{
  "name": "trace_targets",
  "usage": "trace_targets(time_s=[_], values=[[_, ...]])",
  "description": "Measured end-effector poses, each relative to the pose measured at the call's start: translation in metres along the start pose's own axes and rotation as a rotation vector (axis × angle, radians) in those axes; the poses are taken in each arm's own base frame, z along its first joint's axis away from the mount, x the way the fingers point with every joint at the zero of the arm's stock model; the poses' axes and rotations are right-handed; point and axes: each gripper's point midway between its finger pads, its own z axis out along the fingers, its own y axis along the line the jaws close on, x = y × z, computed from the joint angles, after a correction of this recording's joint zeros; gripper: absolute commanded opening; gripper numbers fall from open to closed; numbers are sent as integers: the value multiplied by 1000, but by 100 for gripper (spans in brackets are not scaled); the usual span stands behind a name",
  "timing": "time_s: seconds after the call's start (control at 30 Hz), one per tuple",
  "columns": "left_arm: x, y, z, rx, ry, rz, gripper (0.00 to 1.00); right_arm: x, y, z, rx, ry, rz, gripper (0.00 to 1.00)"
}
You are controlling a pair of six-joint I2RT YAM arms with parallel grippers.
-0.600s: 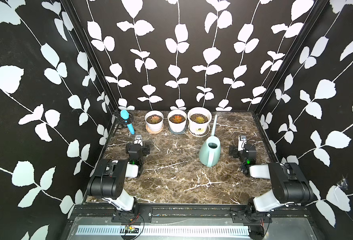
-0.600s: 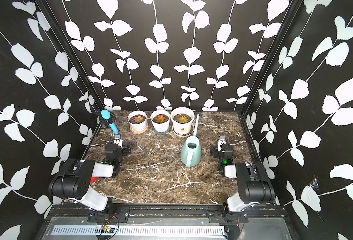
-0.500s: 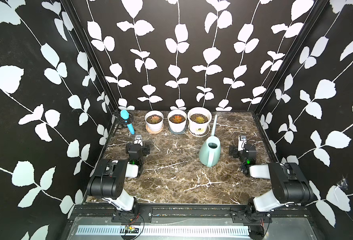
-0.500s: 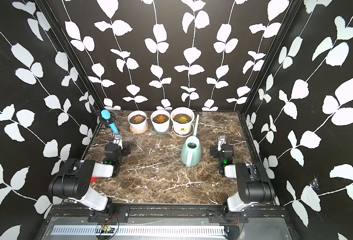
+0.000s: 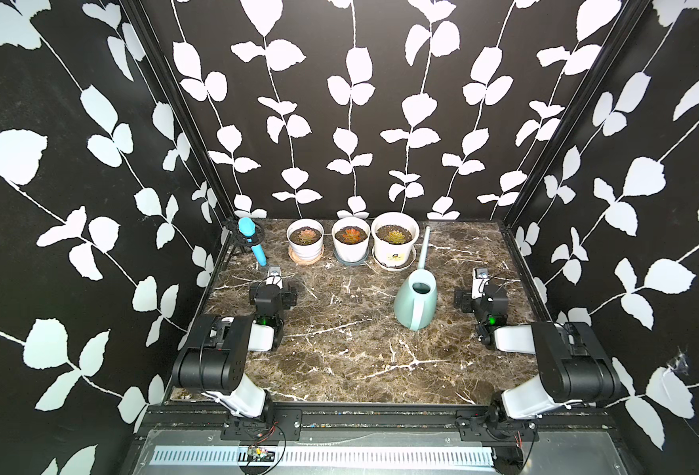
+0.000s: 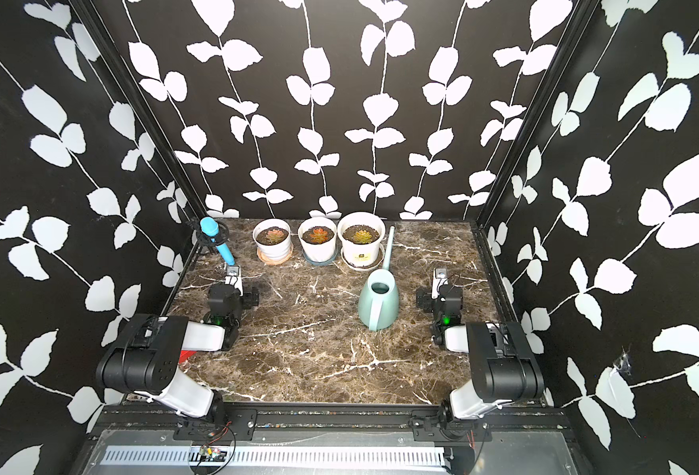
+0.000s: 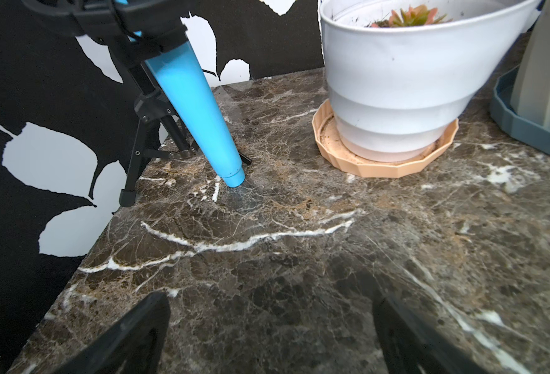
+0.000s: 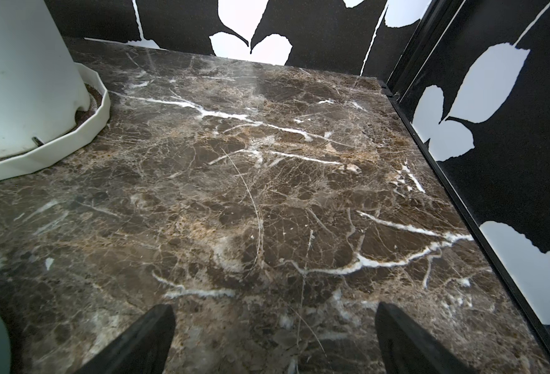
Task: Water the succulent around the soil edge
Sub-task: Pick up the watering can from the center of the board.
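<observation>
Pincers on both arms stood wide open and empty above the brown marble counter (image 5: 339,349): the left pincer (image 7: 270,306) well to the left of the pale green plastic watering can (image 5: 415,300), the right pincer (image 8: 273,312) near its right side. The can stood upright and untouched, its long spout reaching back beside the large white pot (image 5: 393,256) holding the yellow-green succulent (image 5: 394,236).

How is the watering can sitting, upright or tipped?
Upright: the watering can stands on its base on the table, opening facing up.
</observation>
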Motion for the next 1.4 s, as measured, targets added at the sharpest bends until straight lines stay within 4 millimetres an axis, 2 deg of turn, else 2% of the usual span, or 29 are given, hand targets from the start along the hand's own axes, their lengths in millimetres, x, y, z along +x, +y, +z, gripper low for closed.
trace_targets(time_s=[0.37,0.47,0.53,0.6,0.63,0.67,0.7,0.73,0.77,0.83,0.93,1.03,1.23,1.4], values=[[-1,-1,0,6,-4,-4,99,0,-1,0,4,-1,0,99],[-1,-2,-1,6,20,9,99,-6,-4,-12,73,84,-7,99],[-11,0,-3,-9,28,18,99,-43,-7,-27,111,76,20,99],[-37,2,-8,-25,24,21,99,-105,-15,-48,146,10,129,99],[-52,5,-11,-35,5,8,99,-128,-18,-58,142,-21,183,94],[-68,8,-17,-41,-16,-7,99,-146,-20,-70,125,-38,223,88],[-86,12,-26,-47,-50,-33,99,-163,-19,-85,90,-57,268,88],[-101,18,-35,-56,-82,-57,99,-169,-15,-96,55,-60,295,88],[-111,21,-43,-58,-104,-77,99,-170,-11,-107,25,-52,316,87],[-124,26,-57,-57,-122,-104,99,-156,11,-131,-58,9,335,85],[-130,26,-70,-30,-95,-130,98,-133,56,-173,-212,108,318,72],[-133,21,-78,15,-52,-154,98,-111,85,-202,-313,225,335,66],[-119,6,-88,112,9,-232,98,-72,136,-226,-339,449,292,64],[-113,-5,-88,166,40,-270,98,-65,176,-219,-263,540,244,61]])
